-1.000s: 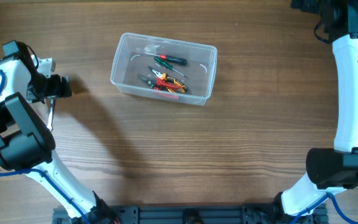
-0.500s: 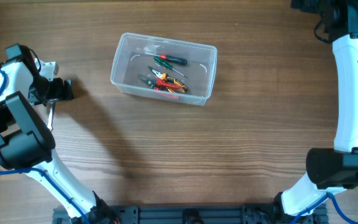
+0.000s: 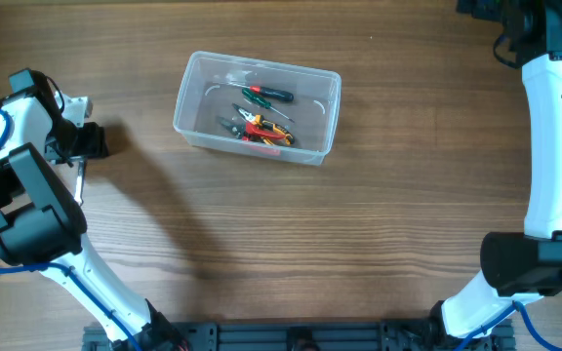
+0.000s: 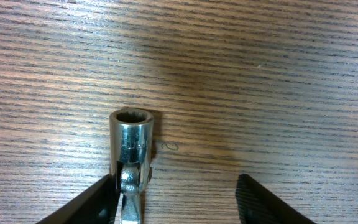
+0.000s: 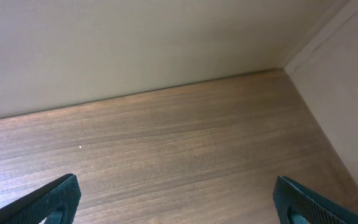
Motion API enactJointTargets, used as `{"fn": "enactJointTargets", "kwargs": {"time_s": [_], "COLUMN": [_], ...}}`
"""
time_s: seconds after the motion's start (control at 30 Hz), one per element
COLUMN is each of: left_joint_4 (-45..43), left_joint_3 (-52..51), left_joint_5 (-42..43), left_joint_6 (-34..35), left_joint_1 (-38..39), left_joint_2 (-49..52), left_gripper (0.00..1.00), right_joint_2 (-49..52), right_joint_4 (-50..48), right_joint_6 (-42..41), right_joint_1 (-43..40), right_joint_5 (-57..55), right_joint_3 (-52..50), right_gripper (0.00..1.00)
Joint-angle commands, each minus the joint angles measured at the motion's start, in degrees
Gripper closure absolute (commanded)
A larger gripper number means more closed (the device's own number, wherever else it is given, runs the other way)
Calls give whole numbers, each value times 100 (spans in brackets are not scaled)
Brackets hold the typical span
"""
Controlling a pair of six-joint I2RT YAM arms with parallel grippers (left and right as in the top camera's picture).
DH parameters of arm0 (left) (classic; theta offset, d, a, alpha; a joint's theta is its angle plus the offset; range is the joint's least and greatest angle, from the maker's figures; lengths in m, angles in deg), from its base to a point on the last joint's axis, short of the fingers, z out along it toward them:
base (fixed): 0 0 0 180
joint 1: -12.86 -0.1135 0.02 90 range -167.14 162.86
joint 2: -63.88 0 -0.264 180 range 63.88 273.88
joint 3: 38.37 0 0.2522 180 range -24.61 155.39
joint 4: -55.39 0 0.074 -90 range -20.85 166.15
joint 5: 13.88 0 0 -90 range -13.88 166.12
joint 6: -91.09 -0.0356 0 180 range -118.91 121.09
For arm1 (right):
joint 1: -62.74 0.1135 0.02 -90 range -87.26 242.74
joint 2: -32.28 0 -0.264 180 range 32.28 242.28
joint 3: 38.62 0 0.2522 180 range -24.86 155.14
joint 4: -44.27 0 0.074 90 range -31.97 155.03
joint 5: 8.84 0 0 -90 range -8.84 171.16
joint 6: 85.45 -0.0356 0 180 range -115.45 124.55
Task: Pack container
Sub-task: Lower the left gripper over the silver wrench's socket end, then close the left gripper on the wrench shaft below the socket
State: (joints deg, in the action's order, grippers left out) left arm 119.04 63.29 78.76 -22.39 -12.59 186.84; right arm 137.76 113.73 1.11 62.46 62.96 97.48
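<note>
The clear plastic container [image 3: 189, 96] stands at the upper middle of the table. It holds a green-handled screwdriver [image 3: 267, 95] and red and orange pliers [image 3: 261, 133]. My left gripper [image 3: 92, 142] is low over the table at the far left, well left of the container. In the left wrist view the gripper [image 4: 179, 202] is open around a chrome socket wrench [image 4: 132, 146]. The wrench lies on the wood against the left finger, with a wide gap to the right finger. Its handle [image 3: 79, 181] shows in the overhead view. My right gripper [image 5: 179, 202] is open and empty over bare wood.
The right arm [image 3: 554, 127] runs along the table's right edge up to the far right corner. A wall [image 5: 135, 43] meets the table just beyond the right gripper. Bare wood [image 3: 291, 244] lies between the arms in front of the container.
My left gripper has shifted slightly down towards the wrench and is closing. The container, its tools and the right arm have not moved.
</note>
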Motion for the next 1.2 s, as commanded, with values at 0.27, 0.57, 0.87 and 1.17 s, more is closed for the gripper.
{"fn": "enactJointTargets", "kwargs": {"time_s": [0.27, 0.57, 0.87, 1.17], "left_joint_4": [2, 0, 0, 2], "left_joint_3": [-68, -68, -68, -68], "left_joint_5": [-129, -343, -341, -348], "left_joint_6": [-52, -52, -55, -55], "left_joint_1": [4, 4, 2, 2], "left_joint_2": [129, 129, 129, 129], "left_gripper": [41, 41, 55, 57], "right_joint_2": [-33, -31, -31, -33], "right_joint_4": [-11, -11, -11, -9], "right_joint_6": [-105, -105, -105, -105], "right_joint_1": [31, 31, 31, 31], "right_joint_5": [7, 7, 7, 7], "right_joint_3": [22, 22, 22, 22], "right_gripper": [0, 0, 0, 0]}}
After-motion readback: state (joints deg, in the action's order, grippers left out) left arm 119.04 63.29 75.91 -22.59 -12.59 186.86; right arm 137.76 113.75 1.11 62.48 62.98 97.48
